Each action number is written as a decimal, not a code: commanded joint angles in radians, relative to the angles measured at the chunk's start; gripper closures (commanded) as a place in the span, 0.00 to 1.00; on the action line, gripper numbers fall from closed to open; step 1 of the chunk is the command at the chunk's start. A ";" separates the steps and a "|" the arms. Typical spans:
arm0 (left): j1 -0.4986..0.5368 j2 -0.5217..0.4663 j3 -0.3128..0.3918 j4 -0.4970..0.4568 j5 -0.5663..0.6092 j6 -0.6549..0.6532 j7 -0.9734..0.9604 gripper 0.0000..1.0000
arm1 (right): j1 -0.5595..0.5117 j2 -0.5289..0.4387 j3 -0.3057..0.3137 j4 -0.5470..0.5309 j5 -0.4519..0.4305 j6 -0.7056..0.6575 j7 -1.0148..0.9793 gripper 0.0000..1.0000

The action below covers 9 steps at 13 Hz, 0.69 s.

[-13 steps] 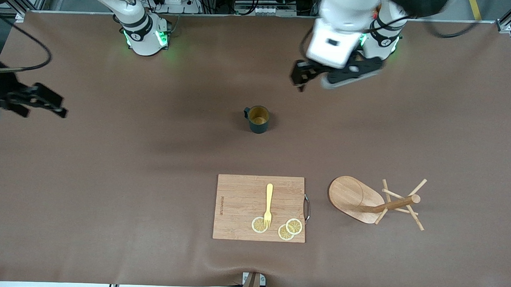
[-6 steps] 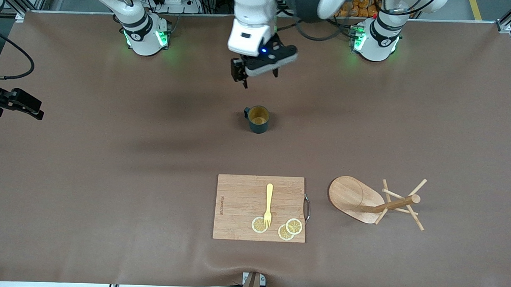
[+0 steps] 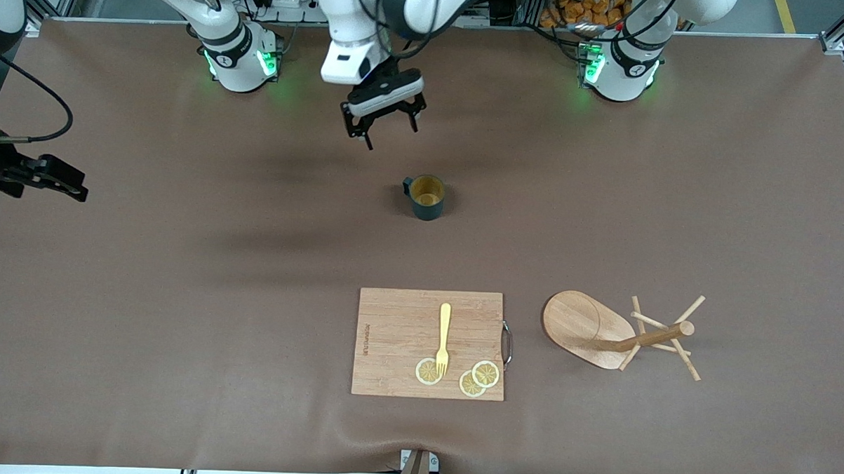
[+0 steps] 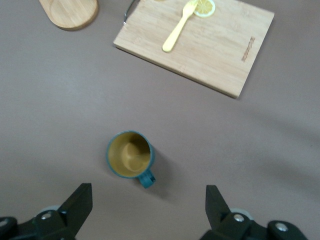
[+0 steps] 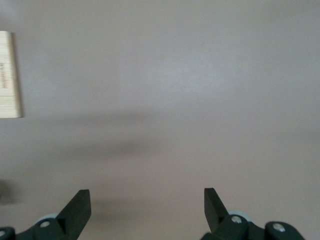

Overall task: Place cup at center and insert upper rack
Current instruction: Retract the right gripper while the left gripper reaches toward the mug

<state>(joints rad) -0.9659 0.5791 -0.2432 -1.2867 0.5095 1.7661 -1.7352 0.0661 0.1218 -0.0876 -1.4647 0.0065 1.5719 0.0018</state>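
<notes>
Both claws are standing with fingers spread apart and gripping nothing. Taking the cup (image 3: 426, 196) as the landmark, and going from the front camera's edge of the table outward: nearest that camera, a wooden cutting board (image 3: 398, 320) is lying flat, nearer than the cup, carrying a yellow fork (image 3: 444, 337) and three lemon slices (image 3: 485, 373); the fork's tines are resting on one slice. Beside the board, toward the left arm's end of the table from the cup, the upper rack (image 3: 619, 334) is standing upright, its oval base flat on the table and its pegged post pointing up. The cup is sitting upright near the table's middle, handle toward the right arm's end. The left gripper (image 3: 387, 127) is hanging over bare table just farther from the camera than the cup. The right gripper (image 3: 69, 184) is waiting well apart from the cup, over the right arm's end of the table.
</notes>
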 commanded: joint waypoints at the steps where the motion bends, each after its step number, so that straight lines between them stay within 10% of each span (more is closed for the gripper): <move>1: -0.118 0.094 0.117 0.072 0.041 0.024 -0.078 0.00 | -0.020 -0.044 0.017 -0.040 0.047 0.004 0.004 0.00; 9: -0.370 0.283 0.384 0.083 0.046 0.084 -0.250 0.00 | -0.039 -0.073 0.016 -0.040 0.018 -0.099 -0.003 0.00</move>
<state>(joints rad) -1.3004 0.8168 0.1018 -1.2444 0.5284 1.8528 -1.9658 0.0490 0.0956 -0.0878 -1.4669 0.0344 1.5021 0.0017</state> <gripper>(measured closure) 0.000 0.000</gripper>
